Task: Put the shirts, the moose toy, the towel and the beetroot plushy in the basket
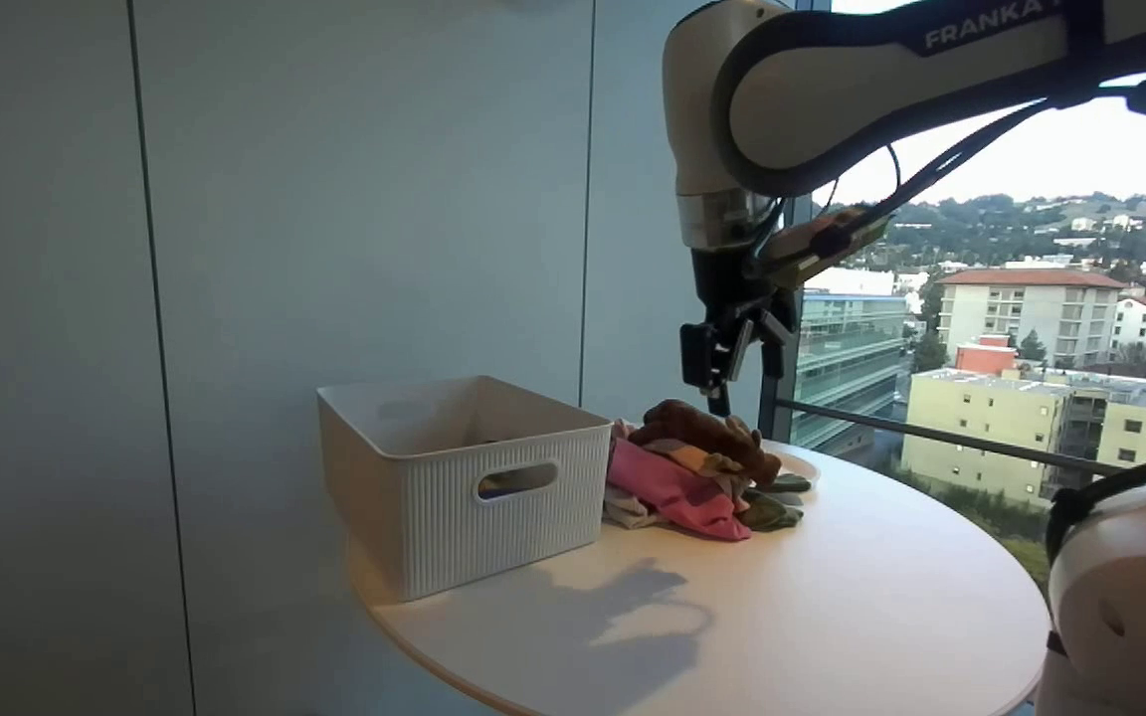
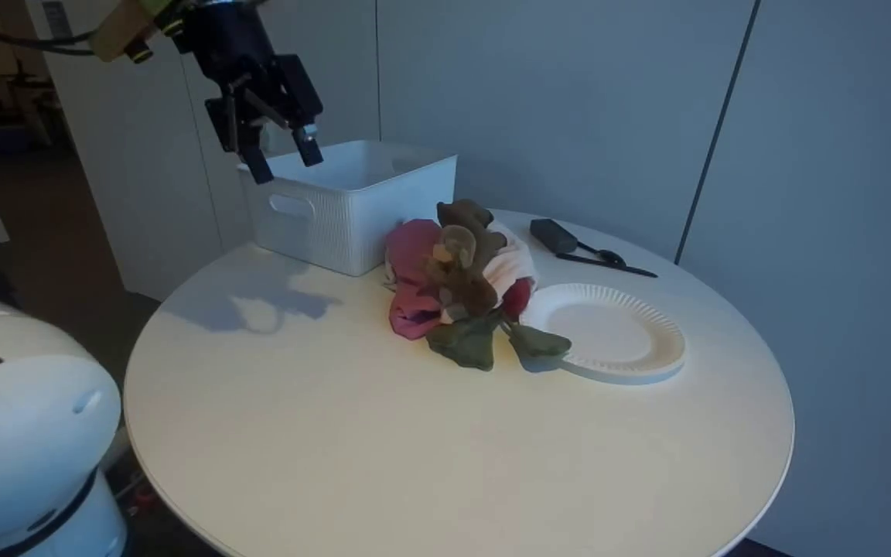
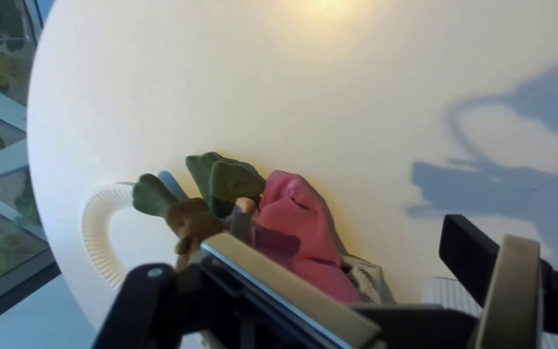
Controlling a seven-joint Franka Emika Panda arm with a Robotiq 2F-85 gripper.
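Observation:
The white basket (image 1: 503,527) stands upright on the round table; inside, only a bit of something dark, blue and yellow shows through its slot handle. Against its side lies a heap. On top rests the brown moose toy (image 2: 465,271). Beneath it bunch a pink cloth (image 2: 412,271), a pale peach cloth (image 2: 509,263) and a beige cloth (image 1: 628,509); which are shirts and which the towel, I cannot tell. The beetroot plushy (image 2: 517,300) is partly buried, its green leaves (image 3: 233,182) spread outward. My gripper (image 2: 283,157) hangs open in the air, nothing between its fingers, apart from heap and basket.
White paper plates (image 2: 608,329) lie beside the heap, one green leaf overlapping their rim. Farther back are dark utensils (image 2: 554,234). A wall (image 2: 569,116) rises behind the table (image 2: 445,456), whose round edge is visible. Windows stand to one side.

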